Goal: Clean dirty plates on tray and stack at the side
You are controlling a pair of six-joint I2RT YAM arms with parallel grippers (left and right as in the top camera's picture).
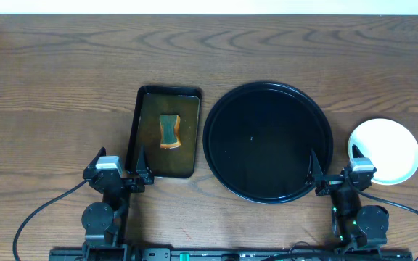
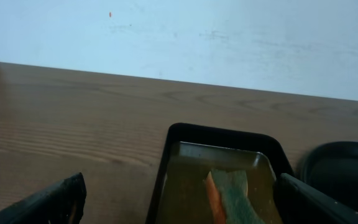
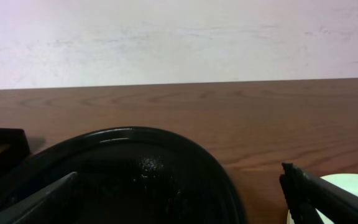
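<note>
Table [image 1: 56, 80]: sponge tray [image 1: 151, 156], round tray [image 1: 267, 145], plate [image 1: 387, 148]

We find no text, label, brand, number or sign that we can read in any of the three views.
</note>
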